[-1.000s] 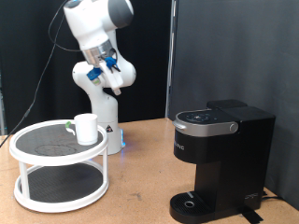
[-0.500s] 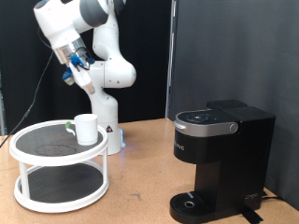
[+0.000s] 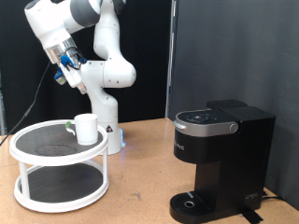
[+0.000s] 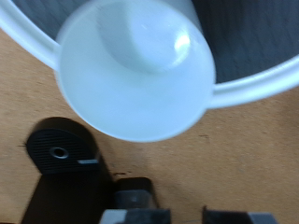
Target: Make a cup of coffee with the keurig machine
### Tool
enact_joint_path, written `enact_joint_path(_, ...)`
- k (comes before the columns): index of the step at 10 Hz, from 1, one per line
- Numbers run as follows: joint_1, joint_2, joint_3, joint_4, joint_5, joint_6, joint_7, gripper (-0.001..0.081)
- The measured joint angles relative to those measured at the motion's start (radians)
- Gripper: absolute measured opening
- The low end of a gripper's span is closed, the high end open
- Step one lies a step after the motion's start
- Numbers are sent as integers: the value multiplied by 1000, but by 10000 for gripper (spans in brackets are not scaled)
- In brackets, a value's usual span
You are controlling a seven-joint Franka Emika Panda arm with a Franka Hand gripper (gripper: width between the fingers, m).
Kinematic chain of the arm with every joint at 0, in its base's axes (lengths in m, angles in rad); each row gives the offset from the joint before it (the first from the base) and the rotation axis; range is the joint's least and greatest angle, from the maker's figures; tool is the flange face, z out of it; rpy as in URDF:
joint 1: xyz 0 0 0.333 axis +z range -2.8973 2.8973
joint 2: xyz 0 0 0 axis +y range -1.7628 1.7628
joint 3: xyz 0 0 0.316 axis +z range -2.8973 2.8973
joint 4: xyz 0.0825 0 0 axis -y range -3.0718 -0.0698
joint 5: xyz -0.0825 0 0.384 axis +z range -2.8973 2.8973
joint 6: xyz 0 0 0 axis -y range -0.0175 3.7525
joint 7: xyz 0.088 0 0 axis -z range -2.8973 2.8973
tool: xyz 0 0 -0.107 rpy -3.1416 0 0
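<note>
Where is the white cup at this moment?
In the exterior view, the cup stands at the left, on the upper tier of the white round rack.

The exterior view faces the arm from the front, level with the worktop [image 3: 140, 177]. The wrist view looks steeply down from above. Both show the cup [image 3: 86, 128] and keurig machine [image 3: 220, 159].

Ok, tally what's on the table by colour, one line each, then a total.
White: 2, the cup and the two-tier round stand it sits on.
Black: 1, the keurig machine.
Total: 3.
The end effector hangs above the stand, apart from the cup.
</note>
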Motion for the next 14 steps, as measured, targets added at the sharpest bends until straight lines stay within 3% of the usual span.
enact_joint_path(2,-9,-2,-50,1,1,62,-42,0)
enact_joint_path(5,-10,3,-110,19,1,79,-83,0)
enact_joint_path(10,-10,36,-131,16,0,109,-83,2)
enact_joint_path(11,-10,47,-131,6,0,137,-83,156)
enact_joint_path(12,-10,59,-131,-8,0,166,-83,156)
enact_joint_path(14,-8,84,-131,-39,7,221,-89,522)
